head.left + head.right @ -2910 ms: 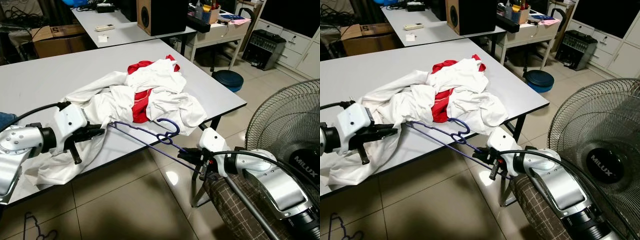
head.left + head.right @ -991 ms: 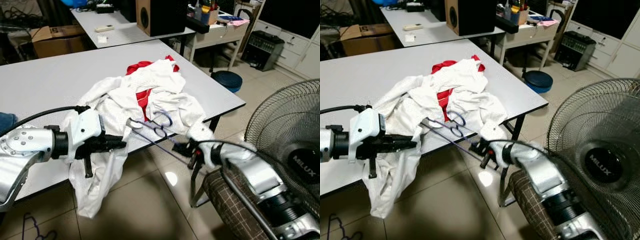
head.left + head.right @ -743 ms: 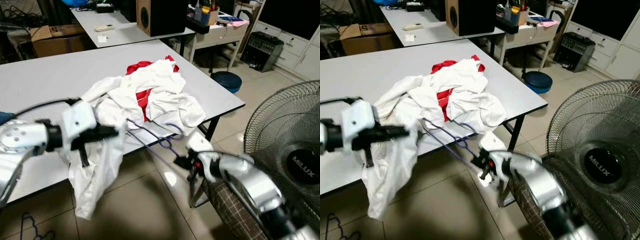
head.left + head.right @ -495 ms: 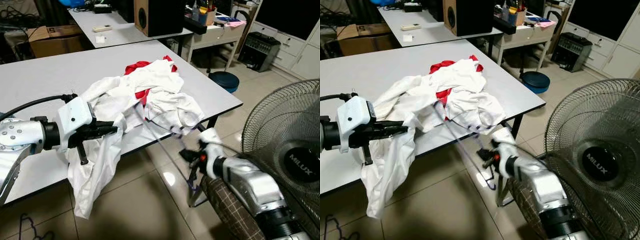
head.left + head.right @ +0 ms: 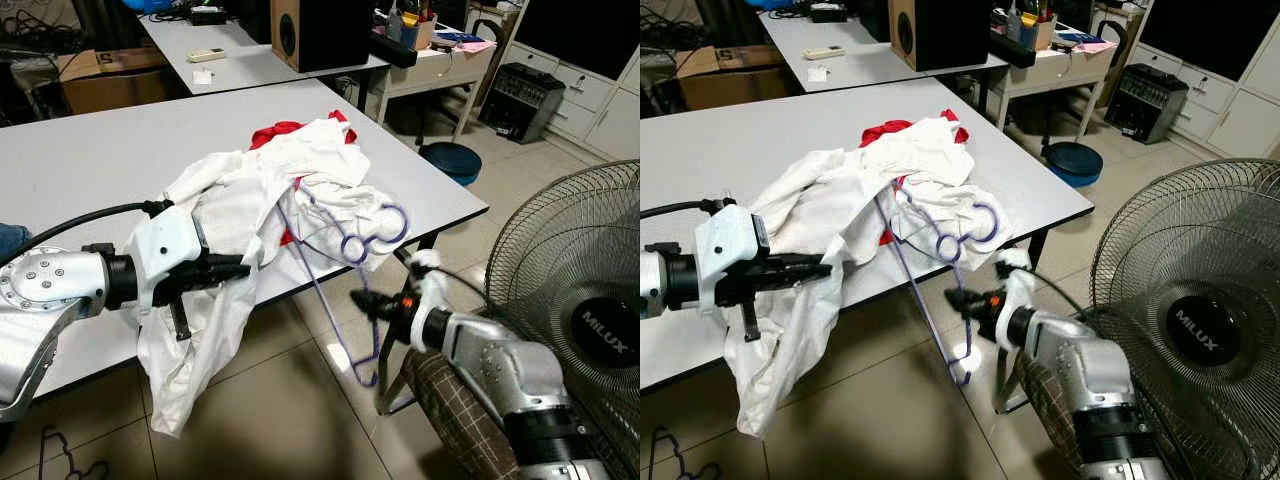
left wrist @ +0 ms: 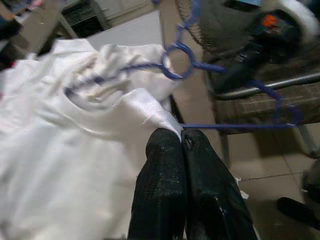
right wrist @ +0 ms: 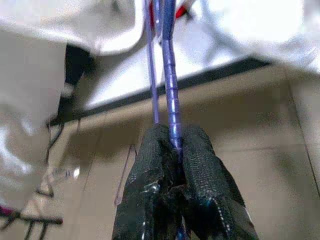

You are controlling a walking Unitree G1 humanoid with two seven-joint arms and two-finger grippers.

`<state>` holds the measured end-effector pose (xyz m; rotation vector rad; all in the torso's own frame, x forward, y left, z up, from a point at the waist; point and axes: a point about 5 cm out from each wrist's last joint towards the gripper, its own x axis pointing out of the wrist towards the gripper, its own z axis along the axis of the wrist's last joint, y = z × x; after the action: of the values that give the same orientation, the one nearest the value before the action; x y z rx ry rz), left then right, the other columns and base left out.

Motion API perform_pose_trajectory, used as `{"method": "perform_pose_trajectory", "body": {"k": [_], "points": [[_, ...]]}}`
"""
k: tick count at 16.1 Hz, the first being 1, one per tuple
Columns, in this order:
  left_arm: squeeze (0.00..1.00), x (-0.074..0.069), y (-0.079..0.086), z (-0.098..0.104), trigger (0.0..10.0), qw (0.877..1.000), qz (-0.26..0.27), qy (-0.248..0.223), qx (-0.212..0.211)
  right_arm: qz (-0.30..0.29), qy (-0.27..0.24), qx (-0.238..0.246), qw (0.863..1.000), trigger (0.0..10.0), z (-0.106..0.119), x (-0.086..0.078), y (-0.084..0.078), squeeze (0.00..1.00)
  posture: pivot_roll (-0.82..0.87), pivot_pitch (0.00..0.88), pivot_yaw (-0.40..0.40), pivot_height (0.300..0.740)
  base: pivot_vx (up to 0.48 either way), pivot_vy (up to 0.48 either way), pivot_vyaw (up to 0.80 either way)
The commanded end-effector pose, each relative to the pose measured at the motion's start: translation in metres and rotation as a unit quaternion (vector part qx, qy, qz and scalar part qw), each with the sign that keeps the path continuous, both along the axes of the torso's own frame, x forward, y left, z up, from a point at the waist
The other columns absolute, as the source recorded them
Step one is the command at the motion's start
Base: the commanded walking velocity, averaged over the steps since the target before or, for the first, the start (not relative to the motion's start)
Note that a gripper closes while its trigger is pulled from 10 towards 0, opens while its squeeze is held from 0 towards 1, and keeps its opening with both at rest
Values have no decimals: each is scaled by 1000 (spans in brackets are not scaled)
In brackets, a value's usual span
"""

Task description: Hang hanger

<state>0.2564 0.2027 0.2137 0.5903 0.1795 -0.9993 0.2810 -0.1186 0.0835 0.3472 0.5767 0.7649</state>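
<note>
A blue wire hanger (image 5: pixel 322 292) stands tilted off the table's front edge, its hook (image 5: pixel 403 224) up against the white garment (image 5: pixel 235 205). My right gripper (image 5: pixel 364 303) is shut on the hanger's shoulder, out over the floor. My left gripper (image 5: pixel 241 268) is shut on a fold of the white garment (image 6: pixel 75 145), which hangs down over the table edge. The hanger's twisted neck ring (image 6: pixel 176 63) lies just beyond the left fingertips (image 6: pixel 165 142). A red cloth (image 5: pixel 275 134) sits under the white pile.
The grey table (image 5: pixel 90 170) runs to my left. A standing fan (image 5: pixel 590 300) and a plaid-covered chair (image 5: pixel 465 410) crowd the right side. A blue stool (image 5: pixel 455 160) sits beyond the table corner. Another hanger (image 5: pixel 60 455) lies on the tiled floor.
The hanger has swung from lying flat on the table edge to standing steeply, hook up. My right gripper turned with it. The left gripper holds the garment lifted and draped over the edge.
</note>
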Motion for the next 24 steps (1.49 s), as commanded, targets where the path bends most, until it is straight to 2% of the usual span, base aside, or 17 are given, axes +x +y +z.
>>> {"method": "perform_pose_trajectory", "body": {"k": [1, 3, 4, 9, 11, 12, 14, 15, 16, 19, 21, 22, 24], "points": [[0, 4, 2, 7, 0, 1000, 11, -29, 0, 16, -4, -17, 1000, 10000, 2, -2, 0, 0, -17, 0, -52, 740, 0, 0, 0], [0, 9, 4, 17, 0, 998, 25, -62, -13, 44, -9, -48, 998, 10000, 0, -8, 2, 0, -19, 0, -51, 740, 0, 0, 0], [0, 9, 2, 24, 0, 996, 22, -75, -32, 49, -8, -58, 997, 10000, -1, -9, 1, 0, -18, 0, -51, 740, 0, 0, 0], [0, 8, -3, 31, 0, 995, 9, -90, -53, 51, -6, -54, 997, 10000, -1, -7, 5, 0, -15, 0, -53, 740, 0, 0, 0], [0, 2, -7, 29, 0, 996, -18, -70, -55, 41, 2, -46, 998, 10000, -2, -5, 4, 0, -14, 0, -56, 740, 0, 0, 0], [0, -6, -11, 19, 0, 998, -41, -29, -42, 9, 7, -18, 1000, 10000, 1, 4, 2, 0, -14, 0, -58, 740, 0, 0, 0], [0, -10, -13, 13, 0, 998, -51, -3, -36, -9, 11, 1, 1000, 10000, 4, 9, 1, 0, -14, 0, -58, 740, 0, 0, 0], [0, -13, -21, -10, 0, 998, -54, 21, -4, -52, 18, 75, 996, 10000, 18, 23, 0, 0, -12, 0, -59, 740, 0, 0, 0], [0, -12, -25, -19, 0, 998, -51, 24, 1, -59, 22, 99, 993, 10000, 23, 26, 2, 0, -12, 0, -60, 740, 0, 0, 0], [0, -1, -34, -32, 0, 999, -26, -14, 19, -64, 55, 152, 985, 10000, 26, 29, 15, 0, -10, 0, -62, 740, 0, 0, 0], [0, 2, -40, -35, 0, 999, -26, -25, 28, -62, 72, 154, 983, 10000, 24, 29, 25, 0, -9, 0, -64, 740, 0, 0, 0], [0, 2, -45, -40, 0, 998, -36, -34, 46, -73, 97, 197, 973, 10000, 27, 31, 30, 0, -4, 0, -71, 740, 0, 0, 0], [0, 2, -49, -50, 0, 996, -45, -40, 60, -85, 116, 242, 959, 10000, 32, 33, 33, 0, -5, 0, -72, 740, 0, 0, 0]]}}
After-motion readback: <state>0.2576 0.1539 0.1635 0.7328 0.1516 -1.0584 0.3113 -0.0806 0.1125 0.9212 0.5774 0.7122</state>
